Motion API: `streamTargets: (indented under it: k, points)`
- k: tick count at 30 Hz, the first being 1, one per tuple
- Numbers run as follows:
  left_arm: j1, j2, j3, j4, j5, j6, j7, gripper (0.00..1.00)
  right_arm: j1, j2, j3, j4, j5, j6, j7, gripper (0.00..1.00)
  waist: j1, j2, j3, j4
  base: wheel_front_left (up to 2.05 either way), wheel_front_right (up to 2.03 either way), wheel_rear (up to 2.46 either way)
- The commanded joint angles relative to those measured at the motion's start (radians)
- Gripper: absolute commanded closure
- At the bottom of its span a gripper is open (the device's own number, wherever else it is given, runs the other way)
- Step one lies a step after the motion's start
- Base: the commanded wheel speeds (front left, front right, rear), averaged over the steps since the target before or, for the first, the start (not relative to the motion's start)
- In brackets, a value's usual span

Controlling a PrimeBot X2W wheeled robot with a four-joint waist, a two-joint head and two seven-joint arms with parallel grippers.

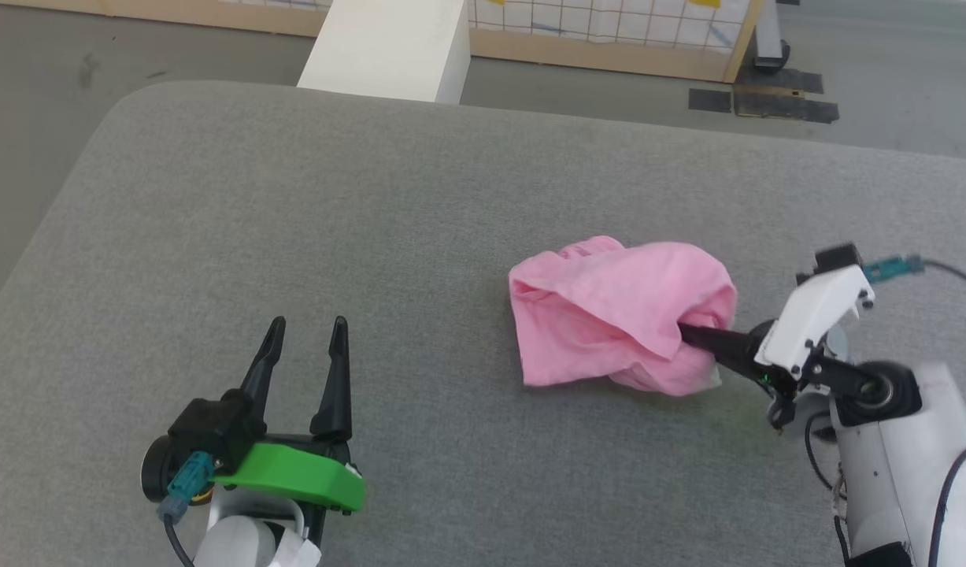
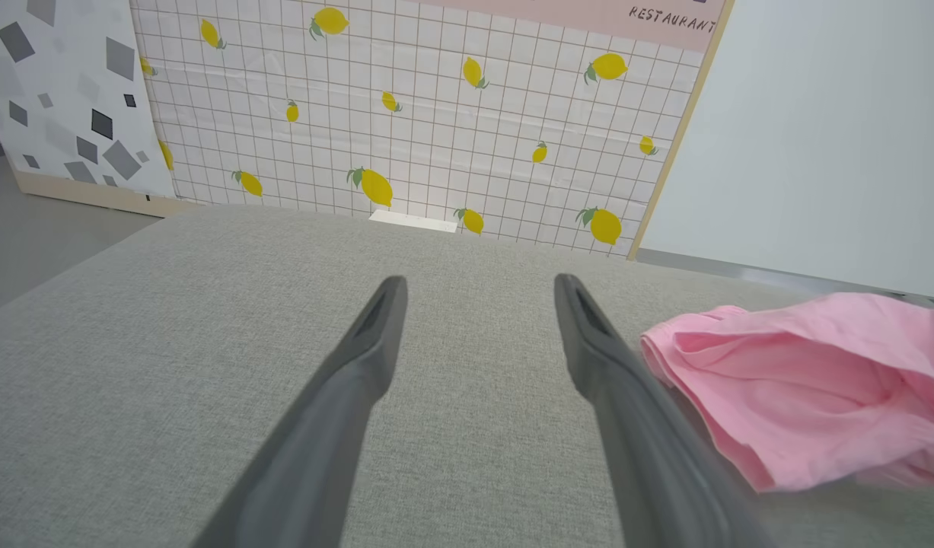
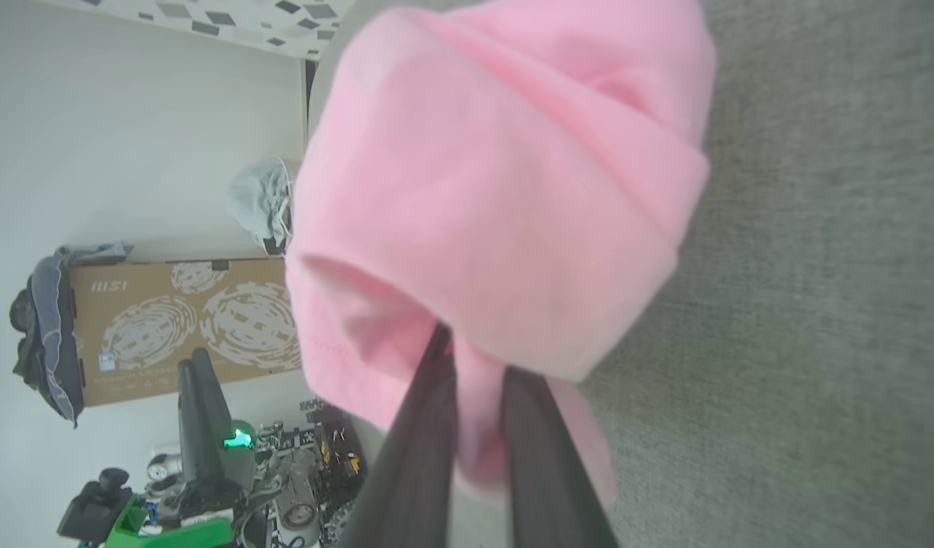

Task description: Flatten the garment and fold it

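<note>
Your right end effector (image 1: pixel 687 335) has hold of the garment (image 1: pixel 608 315). In the right wrist view its two dark fingers (image 3: pixel 428 426) stand nearly closed, with a fold of pink cloth pinched between them (image 3: pixel 478 358). The rest of the garment (image 3: pixel 497 175) bulges up in front of the camera as a rounded bundle. From the head camera you can see the fingers enter the cloth from the right side, their tips buried in the folds.

The garment lies bunched and wrinkled on the grey fabric-covered surface (image 1: pixel 294 236). It sits right of the middle, about halfway between the far edge and the near edge. A gathered edge shows at its far left corner. The pinched part is lifted off the surface.

Your left end effector (image 1: pixel 308 324) is spread wide and grips nothing. It sits over the near left part of the surface, fingers pointing toward the far edge, well apart from the garment. In the left wrist view bare grey fabric shows between its fingers (image 2: pixel 479 283), and the garment (image 2: pixel 801 388) lies off to their right, its opening turned toward the camera. The right wrist view also catches this end effector (image 3: pixel 194 361) at lower left, above its green housing.

Beyond the far edge stands a white block (image 1: pixel 388 47), and behind it a tiled panel printed with lemons (image 2: pixel 436 114).
</note>
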Motion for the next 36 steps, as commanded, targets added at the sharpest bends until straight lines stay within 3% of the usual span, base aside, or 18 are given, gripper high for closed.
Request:
streamTargets:
  k: [1,12,19,24,28,36]
  points:
    - [0.002,-0.002,0.005,0.0,0.002,0.001,-0.005,0.0,0.006,0.0,0.012,-0.048,-0.025,-0.001,0.032,1.0,-0.0001,0.0,-0.011,-0.015,0.0,0.0,0.0]
    - [-0.001,-0.002,-0.006,-0.014,-0.018,0.013,-0.005,0.0,-0.006,-0.08,0.169,-0.462,-0.371,-0.001,0.412,1.0,-0.0001,0.0,-0.009,-0.069,0.0,0.0,0.0]
    - [-0.01,-0.002,0.014,-0.036,-0.005,0.013,-0.005,0.0,0.009,-0.216,0.3,-0.628,-0.529,-0.001,0.526,1.0,-0.0001,0.0,0.042,-0.149,0.0,0.0,0.0]
    - [-0.036,-0.002,0.031,-0.061,0.024,0.004,-0.005,0.0,0.008,-0.325,0.366,-0.668,-0.614,-0.001,0.504,1.0,-0.0001,0.0,0.097,-0.236,0.0,0.0,0.0]
    - [-0.075,0.001,0.038,-0.091,0.051,-0.007,-0.005,0.0,-0.009,-0.384,0.378,-0.64,-0.686,-0.001,0.417,1.0,-0.0001,0.0,0.154,-0.319,0.0,0.0,0.0]
    - [-0.154,0.049,0.011,-0.142,0.088,-0.019,-0.005,0.0,-0.074,-0.376,0.31,-0.47,-0.853,-0.001,0.169,1.0,-0.0001,0.0,0.274,-0.451,0.0,0.0,0.0]
